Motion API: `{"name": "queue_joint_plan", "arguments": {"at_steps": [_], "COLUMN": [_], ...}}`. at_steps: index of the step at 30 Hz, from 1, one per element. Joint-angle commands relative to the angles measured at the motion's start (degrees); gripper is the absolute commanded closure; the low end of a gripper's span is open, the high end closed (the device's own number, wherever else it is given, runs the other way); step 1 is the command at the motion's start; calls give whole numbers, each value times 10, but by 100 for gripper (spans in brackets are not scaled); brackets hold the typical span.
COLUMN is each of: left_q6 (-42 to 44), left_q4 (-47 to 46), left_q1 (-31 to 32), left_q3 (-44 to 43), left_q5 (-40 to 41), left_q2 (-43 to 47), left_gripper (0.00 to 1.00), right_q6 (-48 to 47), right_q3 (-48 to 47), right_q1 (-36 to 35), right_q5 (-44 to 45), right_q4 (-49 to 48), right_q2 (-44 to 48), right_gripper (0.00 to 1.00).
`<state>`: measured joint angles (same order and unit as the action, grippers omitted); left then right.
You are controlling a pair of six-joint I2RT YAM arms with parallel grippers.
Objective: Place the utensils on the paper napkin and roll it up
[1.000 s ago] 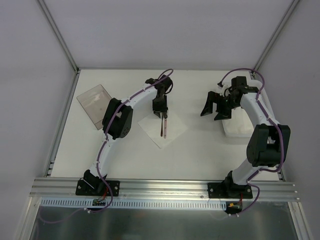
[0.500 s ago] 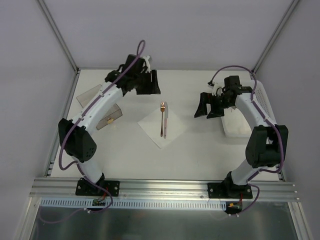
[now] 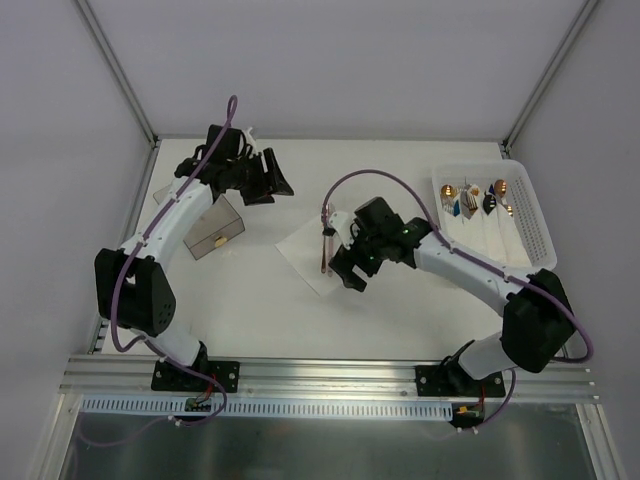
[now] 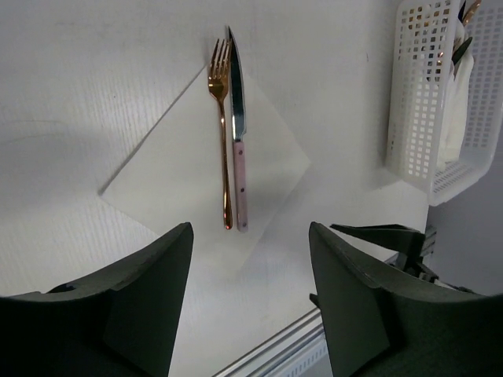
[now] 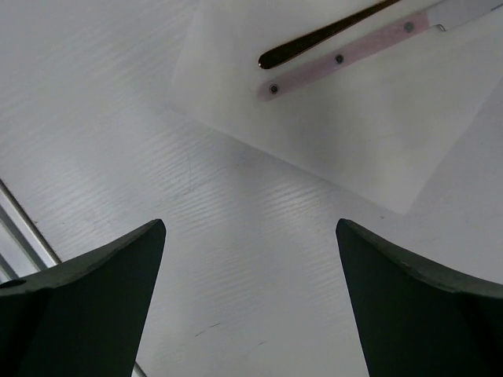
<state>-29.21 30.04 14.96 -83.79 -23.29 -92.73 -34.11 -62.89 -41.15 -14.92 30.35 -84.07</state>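
Utensils [image 4: 233, 157] on napkin [image 4: 173, 181] | right end effector [image 3: 349, 272] spread, seemingly just beside them | left end effector [image 3: 268, 184] spread

From above, my right hand [image 3: 348, 272] hides the paper napkin's [image 3: 300, 255] right corner; my right wrist view cuts off the fork [image 5: 322, 35] and knife [image 5: 346, 55].

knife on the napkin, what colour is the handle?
The knife handle is pale pink with small dark rivets; clearest in the right wrist view.

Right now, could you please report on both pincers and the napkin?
Left pincer open, empty, far left. Right pincer open, empty, at near edge of napkin. Fork and knife side by side on napkin, unrolled. Nothing in the way.
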Motion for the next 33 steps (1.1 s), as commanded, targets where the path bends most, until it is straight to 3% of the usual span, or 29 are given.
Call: {"name": "queue_joint_plan", "arguments": {"at_steps": [1, 9, 13, 20, 24, 29, 33], "left_q6": [-50, -28, -32, -42, -48, -53, -53], "left_q4": [-70, -104, -121, -135, -140, -149, -154], "left_q1": [-24, -28, -34, -41, -49, -56, -58], "left_q3": [40, 121, 155, 182, 203, 219, 219], "left_q5": [-53, -43, -43, -48, -46, -59, -65], "left_q2": [48, 108, 133, 176, 198, 195, 187], "left_gripper": [39, 35, 34, 31, 30, 30, 30], "right_q6": [-35, -14, 55, -13, -26, -32, -41], "right_q3": [18, 38, -19, 2, -3, -4, 3], "right_q1": [-39, -86, -84, -109, -142, -166, -178], "right_q5": [94, 131, 118, 89, 121, 138, 143], "right_q4": [-72, -105, -33, -55, -57, -64, -79], "right_q2": [-3, -22, -60, -43, -65, -93, -106], "right_gripper": [5, 1, 1, 2, 12, 36, 42]}}
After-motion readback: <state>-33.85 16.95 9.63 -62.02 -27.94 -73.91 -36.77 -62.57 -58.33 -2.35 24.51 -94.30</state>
